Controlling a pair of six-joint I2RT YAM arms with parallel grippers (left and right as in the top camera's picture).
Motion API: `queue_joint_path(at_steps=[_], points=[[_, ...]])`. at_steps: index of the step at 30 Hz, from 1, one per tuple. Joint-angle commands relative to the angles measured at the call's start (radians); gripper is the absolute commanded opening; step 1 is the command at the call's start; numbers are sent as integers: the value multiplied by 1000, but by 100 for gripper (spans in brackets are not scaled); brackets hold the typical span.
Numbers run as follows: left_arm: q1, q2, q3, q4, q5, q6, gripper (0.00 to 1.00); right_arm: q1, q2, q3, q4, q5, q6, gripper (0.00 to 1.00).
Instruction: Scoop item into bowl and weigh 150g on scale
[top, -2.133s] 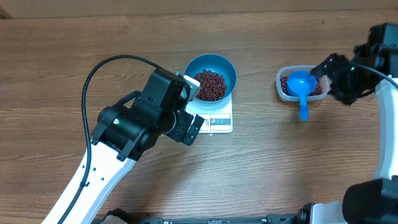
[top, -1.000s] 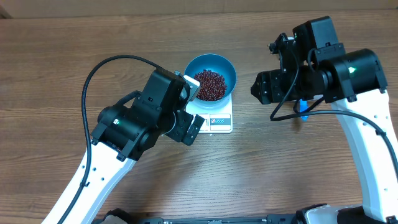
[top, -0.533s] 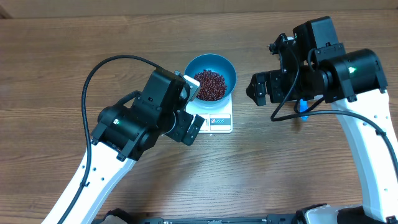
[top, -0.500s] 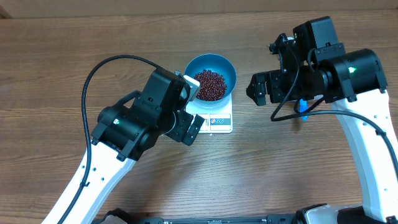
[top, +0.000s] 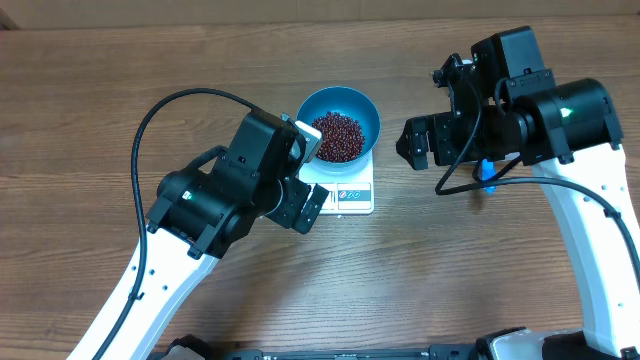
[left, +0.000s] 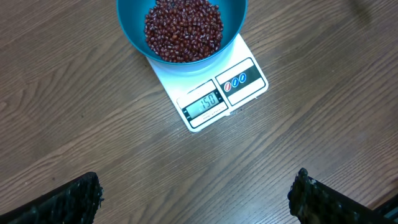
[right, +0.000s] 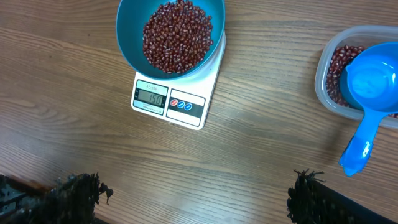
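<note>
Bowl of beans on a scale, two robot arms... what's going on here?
It's a bean-weighing job. The bowl of beans sits on the scale, whose display reads 150, so the target looks met. The scoop lies in the tub of spare beans. The left hand and right hand both hang open above the table, holding nothing.
</note>
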Motion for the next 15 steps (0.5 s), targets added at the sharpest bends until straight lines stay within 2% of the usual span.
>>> queue_joint_path(at_steps=[1,3,8,15], points=[[6,3,13,0,11,15,99,0,-31,18,-4,12,-8,100],[6,3,13,0,11,15,100,0,-48,10,22,13,-8,100],[6,3,13,0,11,15,99,11,-159,-106,229,13,-16,100],[6,3,13,0,11,15,100,10,-418,-476,526,14,-21,100]])
